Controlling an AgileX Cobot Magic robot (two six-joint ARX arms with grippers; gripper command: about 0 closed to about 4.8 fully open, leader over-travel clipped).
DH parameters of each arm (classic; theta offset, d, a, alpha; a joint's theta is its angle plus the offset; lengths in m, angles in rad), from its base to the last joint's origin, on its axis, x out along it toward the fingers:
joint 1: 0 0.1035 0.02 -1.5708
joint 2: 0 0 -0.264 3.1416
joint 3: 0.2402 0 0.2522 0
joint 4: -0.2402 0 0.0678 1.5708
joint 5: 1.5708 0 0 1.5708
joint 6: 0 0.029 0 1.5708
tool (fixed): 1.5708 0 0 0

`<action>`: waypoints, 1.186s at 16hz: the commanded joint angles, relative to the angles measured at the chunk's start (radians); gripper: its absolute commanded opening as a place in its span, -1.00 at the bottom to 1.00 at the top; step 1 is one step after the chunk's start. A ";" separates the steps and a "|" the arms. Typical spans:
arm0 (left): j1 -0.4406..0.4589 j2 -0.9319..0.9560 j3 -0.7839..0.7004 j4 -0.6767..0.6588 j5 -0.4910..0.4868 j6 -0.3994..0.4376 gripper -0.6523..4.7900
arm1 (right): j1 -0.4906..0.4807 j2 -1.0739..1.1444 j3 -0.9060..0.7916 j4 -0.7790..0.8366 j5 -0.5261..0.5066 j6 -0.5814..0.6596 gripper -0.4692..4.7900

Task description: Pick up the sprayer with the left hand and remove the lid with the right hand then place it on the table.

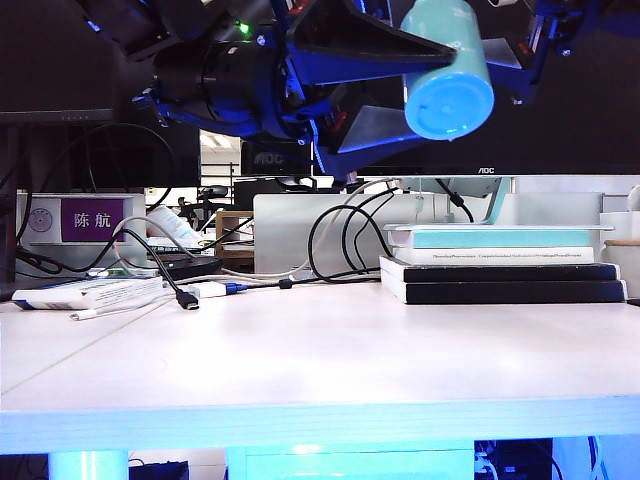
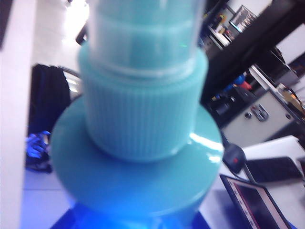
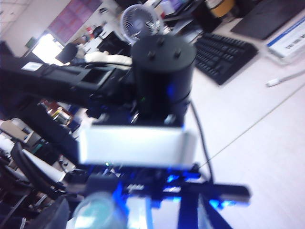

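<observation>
High over the table (image 1: 320, 370):
Left hand (image 1: 385, 85): I squeeze the sprayer (image 1: 447, 70), tipped sideways.
Lid (image 2: 143, 33): on the nozzle.
Right hand: up right; open; closing or not, I cannot tell.
Tip: I pull straight.

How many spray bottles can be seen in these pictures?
1. The sprayer is held above the table by the left pincer, at the top of the exterior view; the right pincer is beside it. Others may hide behind the arms.

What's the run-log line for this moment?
left gripper: shut on small teal plastic spray bottle, high above white table | clear plastic lid: not yet removed | right gripper: right of bottle, open, whether closing unclear
</observation>
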 commanded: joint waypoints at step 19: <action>-0.030 0.037 0.009 0.280 -0.097 -0.225 -0.57 | 0.010 -0.003 0.007 0.083 0.202 -0.038 -0.84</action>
